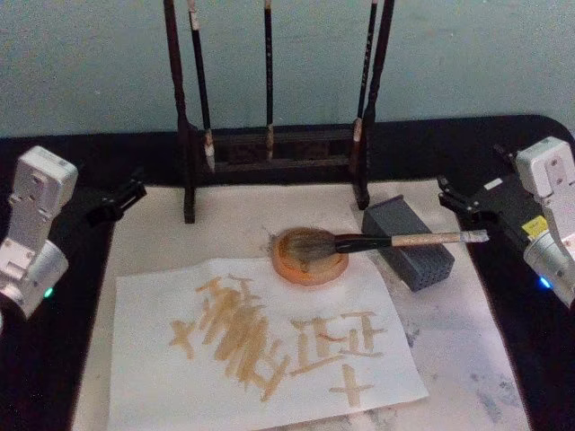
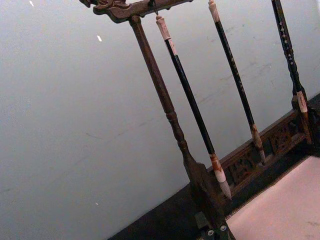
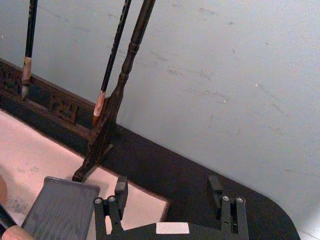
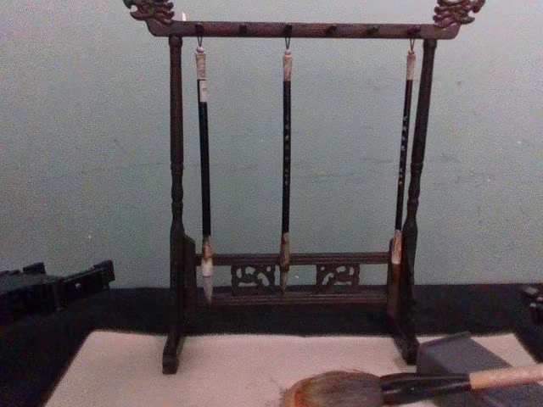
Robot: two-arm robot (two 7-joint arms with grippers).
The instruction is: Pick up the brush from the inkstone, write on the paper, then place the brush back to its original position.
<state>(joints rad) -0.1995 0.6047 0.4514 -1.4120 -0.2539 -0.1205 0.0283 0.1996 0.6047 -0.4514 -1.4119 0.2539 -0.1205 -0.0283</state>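
The brush lies across the middle of the cream mat. Its bushy head rests on the round inkstone, and its pale handle runs right over a grey block. It looks light and stiff along the handle but soft at the bristles (probably wet, so they'd smear). I'd take it on the bare tan handle, right of the black collar, where it bridges clear of the table. The right gripper hangs just beyond the handle's right end, a little farther back and not touching it. Its jaws are spread wide with nothing between them. The left gripper sits well off at the mat's left edge, and seems spread too, though that's hard to make out. The paper lies just nearer than the inkstone and carries brown strokes.
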